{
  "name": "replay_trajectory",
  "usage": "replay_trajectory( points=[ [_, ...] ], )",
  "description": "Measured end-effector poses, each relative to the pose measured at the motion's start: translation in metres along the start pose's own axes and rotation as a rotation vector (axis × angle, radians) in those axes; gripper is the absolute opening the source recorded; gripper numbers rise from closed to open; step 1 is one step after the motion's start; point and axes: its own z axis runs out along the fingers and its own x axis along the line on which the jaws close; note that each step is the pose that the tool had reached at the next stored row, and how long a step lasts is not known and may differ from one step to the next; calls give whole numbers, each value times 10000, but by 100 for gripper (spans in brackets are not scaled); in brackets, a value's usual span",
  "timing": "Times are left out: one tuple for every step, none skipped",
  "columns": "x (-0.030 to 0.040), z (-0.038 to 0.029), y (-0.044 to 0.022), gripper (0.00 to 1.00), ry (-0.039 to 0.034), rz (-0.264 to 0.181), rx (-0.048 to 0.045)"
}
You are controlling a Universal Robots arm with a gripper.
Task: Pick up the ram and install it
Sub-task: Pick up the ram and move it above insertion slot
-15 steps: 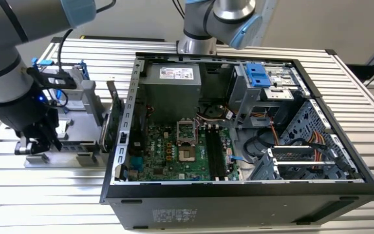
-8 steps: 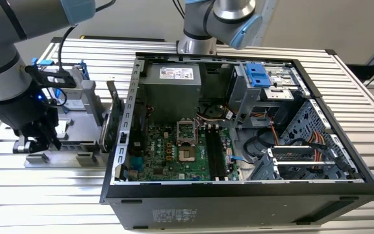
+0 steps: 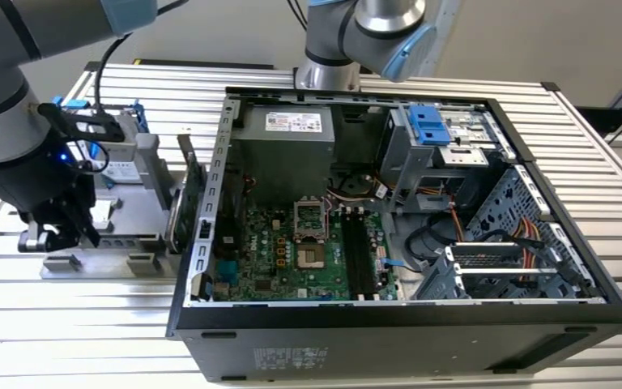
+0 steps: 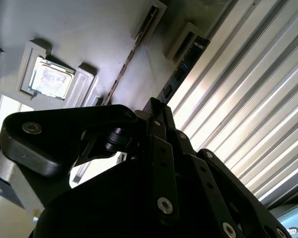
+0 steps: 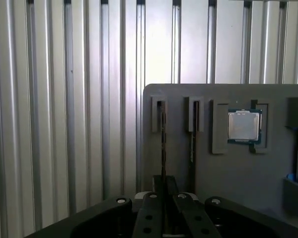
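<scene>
The ram (image 5: 162, 134) is a thin strip standing on edge in a slot of the grey parts fixture (image 5: 228, 173); it also shows in the second wrist view (image 4: 131, 54). My gripper (image 5: 164, 181) sits over one end of it with the fingers drawn together on either side of the strip, and its black linkage (image 4: 156, 106) covers that end. In the exterior view the gripper (image 3: 57, 235) hangs low over the fixture (image 3: 106, 251), at the exterior view's left of the open computer case (image 3: 419, 316). The motherboard's long black memory slots (image 3: 355, 251) lie inside the case.
A second thin strip (image 5: 192, 134) stands in the neighbouring slot. A square processor (image 5: 244, 125) rests in a pocket of the fixture. A green expansion card (image 3: 194, 203) stands between fixture and case, and a blue-framed drive (image 3: 127, 154) at the back of the fixture. The ribbed metal table (image 3: 74, 340) lies all around.
</scene>
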Motion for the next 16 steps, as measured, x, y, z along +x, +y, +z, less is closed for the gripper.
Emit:
replay_trajectory(
  points=[
    [0,-8,0,0,0,0,0],
    [0,-16,0,0,0,0,0],
    [0,-25,0,0,0,0,1],
    [-1,-34,0,0,0,0,0],
    [-1,-43,-1,0,0,0,0],
    [-1,-50,0,0,1,0,0],
    [-1,-55,-1,0,0,0,0],
    [-1,-61,-1,0,0,0,2],
    [-1,-68,-1,0,0,-1,2],
    [-1,-75,-1,0,-1,-1,3],
    [-2,-82,-1,0,-1,-1,2],
    [-2,-89,-1,0,-1,-1,3],
    [-2,-97,-1,0,0,0,2],
    [-2,-103,-1,0,-1,0,3],
    [-2,-109,-1,0,-1,0,3],
    [-2,-115,-1,0,-1,0,3]
  ],
)
